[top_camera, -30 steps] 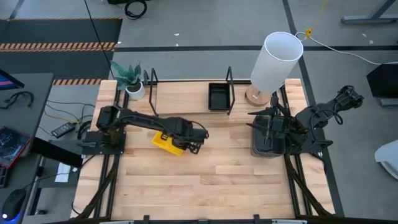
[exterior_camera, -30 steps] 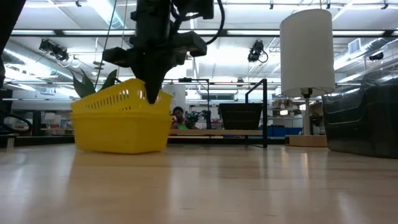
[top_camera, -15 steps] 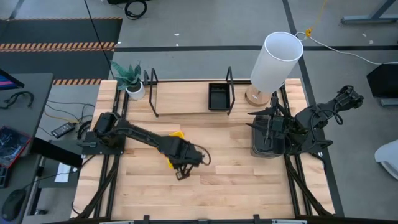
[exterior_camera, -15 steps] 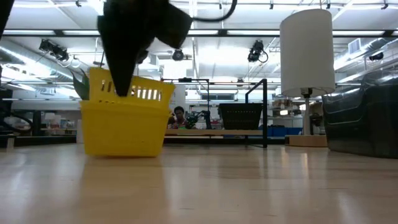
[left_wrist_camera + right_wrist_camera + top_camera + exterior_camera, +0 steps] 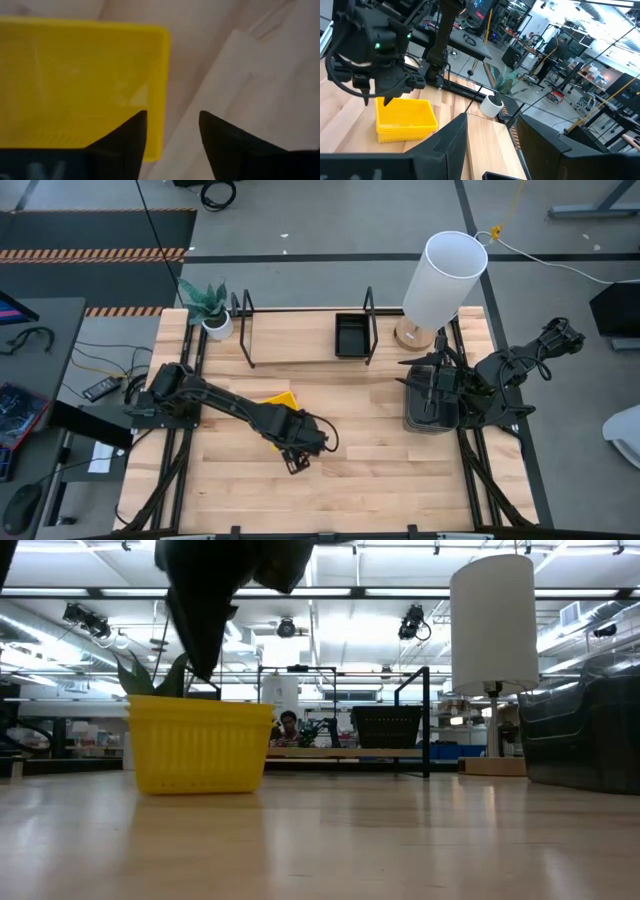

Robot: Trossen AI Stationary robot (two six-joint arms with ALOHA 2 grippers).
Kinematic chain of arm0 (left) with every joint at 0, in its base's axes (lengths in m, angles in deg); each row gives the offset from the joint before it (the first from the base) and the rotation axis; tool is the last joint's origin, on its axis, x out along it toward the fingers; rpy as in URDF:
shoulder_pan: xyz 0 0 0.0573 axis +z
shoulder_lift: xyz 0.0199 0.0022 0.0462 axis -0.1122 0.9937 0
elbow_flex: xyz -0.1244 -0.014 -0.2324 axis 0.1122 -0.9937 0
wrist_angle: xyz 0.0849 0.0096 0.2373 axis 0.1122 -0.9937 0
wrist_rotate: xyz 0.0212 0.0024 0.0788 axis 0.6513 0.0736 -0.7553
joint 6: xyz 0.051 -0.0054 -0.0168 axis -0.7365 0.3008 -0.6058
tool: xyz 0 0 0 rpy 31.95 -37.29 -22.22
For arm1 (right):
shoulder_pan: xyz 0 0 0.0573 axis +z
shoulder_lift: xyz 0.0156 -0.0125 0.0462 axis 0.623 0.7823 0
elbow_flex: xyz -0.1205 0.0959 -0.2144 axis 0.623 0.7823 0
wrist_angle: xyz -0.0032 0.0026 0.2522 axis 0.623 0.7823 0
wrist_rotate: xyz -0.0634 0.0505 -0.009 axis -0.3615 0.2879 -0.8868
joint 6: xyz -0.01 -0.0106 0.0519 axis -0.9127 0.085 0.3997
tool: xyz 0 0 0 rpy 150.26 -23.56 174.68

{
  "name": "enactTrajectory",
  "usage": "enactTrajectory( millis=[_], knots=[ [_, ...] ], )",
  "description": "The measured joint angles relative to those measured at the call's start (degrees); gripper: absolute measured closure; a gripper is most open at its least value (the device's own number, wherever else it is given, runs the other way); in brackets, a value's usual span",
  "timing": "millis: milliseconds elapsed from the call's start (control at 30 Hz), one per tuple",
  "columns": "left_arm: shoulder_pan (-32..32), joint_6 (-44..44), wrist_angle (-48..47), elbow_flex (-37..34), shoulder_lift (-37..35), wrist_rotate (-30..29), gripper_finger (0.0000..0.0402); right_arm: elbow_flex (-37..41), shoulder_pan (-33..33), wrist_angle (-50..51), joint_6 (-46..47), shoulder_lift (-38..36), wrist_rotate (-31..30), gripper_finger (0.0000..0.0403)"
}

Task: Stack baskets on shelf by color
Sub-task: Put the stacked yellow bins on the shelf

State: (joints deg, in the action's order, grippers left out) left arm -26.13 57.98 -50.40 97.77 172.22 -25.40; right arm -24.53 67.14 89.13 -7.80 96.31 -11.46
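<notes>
A yellow basket stands flat on its bottom on the tabletop, left of the middle. My left gripper hangs open just above the basket's rim, one finger over its side wall, touching nothing. A small black basket sits on the shelf at its right end. My right gripper waits open above the dark grey baskets at the table's right.
A white lamp stands at the far right by the shelf's upright. A potted plant sits at the far left corner. Bare wood stretches toward the near edge.
My left gripper held the tilted yellow basket by its rim. It set the basket down flat, then opened and let go. The basket now rests level on the table with the fingers just above it.
</notes>
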Motion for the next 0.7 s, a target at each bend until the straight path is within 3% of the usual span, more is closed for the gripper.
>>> enactTrajectory(
  millis=[100,300,700],
  knots=[
    [-0.04,-0.01,0.23,1.86,-0.04,-0.86,0.0195,0.00,0.00,0.01,0.08,0.00,0.00,0.0227],
    [-0.45,1.57,0.11,1.33,0.64,-8.07,0.0188,0.00,0.01,-0.01,0.22,0.00,0.86,0.0227],
    [-0.30,-0.88,-0.03,0.38,8.99,-7.31,0.0214,-0.04,0.01,-0.14,0.22,0.09,1.01,0.0227]
  ],
)
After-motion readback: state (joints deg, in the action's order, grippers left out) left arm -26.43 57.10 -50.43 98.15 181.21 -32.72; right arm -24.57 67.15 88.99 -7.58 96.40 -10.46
